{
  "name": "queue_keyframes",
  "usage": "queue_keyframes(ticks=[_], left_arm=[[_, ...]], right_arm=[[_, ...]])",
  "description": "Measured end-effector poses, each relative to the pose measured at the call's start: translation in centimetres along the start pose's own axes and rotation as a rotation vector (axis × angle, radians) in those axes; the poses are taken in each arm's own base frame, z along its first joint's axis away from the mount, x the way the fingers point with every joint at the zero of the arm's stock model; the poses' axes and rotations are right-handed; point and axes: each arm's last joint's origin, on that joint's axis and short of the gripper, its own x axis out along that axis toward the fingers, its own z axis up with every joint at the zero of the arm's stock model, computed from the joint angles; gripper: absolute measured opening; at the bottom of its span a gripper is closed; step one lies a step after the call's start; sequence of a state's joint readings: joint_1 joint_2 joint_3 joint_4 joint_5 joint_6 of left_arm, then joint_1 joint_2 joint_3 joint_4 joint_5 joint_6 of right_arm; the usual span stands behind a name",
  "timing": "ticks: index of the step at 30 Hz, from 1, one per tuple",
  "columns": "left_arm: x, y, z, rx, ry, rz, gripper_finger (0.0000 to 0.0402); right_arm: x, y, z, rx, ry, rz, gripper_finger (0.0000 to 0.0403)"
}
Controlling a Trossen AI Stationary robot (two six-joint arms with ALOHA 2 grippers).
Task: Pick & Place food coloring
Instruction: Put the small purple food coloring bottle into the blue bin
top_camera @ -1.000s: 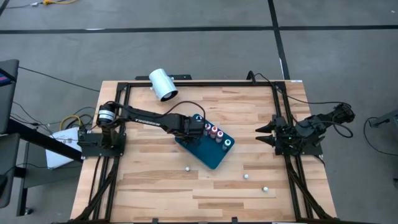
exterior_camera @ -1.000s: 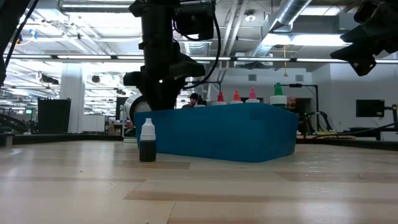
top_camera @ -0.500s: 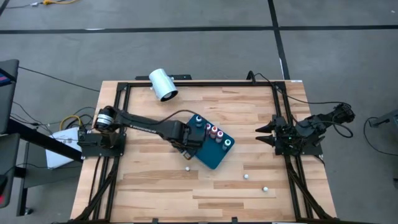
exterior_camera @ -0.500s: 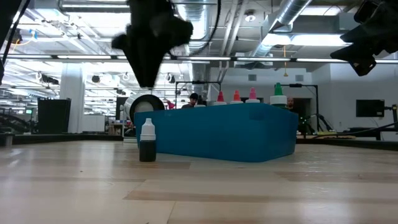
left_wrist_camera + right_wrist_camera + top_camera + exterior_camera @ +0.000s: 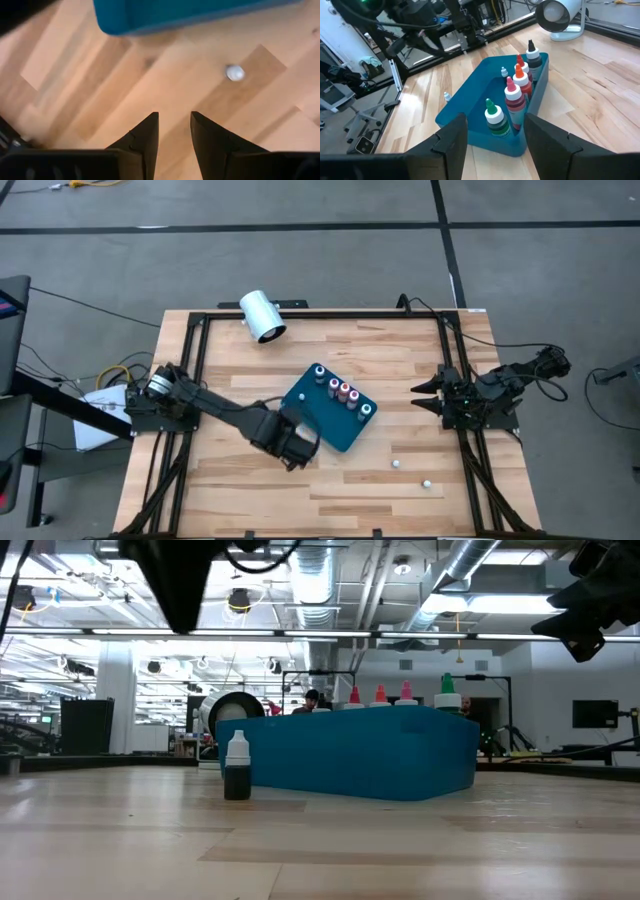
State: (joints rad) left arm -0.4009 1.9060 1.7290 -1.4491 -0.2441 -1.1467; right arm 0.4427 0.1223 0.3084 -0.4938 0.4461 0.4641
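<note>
My left end effector (image 5: 172,131) hovers empty, fingers slightly parted, over a loose bottle (image 5: 234,73) on the bench (image 5: 400,490) beside the tray (image 5: 338,430). Next I must centre over it, descend, and grip. My right end effector (image 5: 496,145) waits open.

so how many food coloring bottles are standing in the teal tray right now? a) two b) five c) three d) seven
b) five: the right wrist view shows five bottles upright along one wall of the tray, and the high view shows five caps in a row there.
</note>
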Motion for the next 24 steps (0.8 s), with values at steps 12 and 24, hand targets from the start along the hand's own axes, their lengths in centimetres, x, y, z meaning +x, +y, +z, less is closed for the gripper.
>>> queue_keyframes(ticks=[12,24], left_arm=[[-1.4,-3.4,-3.9,0.034,-0.04,-0.207,0.0106],[-2.7,-5.9,-6.4,0.205,-0.21,-0.371,0.0105]], right_arm=[[0.0,0.0,0.0,0.001,0.0,0.001,0.018],[0.0,0.0,0.0,0.0,0.001,0.0,0.0183]])
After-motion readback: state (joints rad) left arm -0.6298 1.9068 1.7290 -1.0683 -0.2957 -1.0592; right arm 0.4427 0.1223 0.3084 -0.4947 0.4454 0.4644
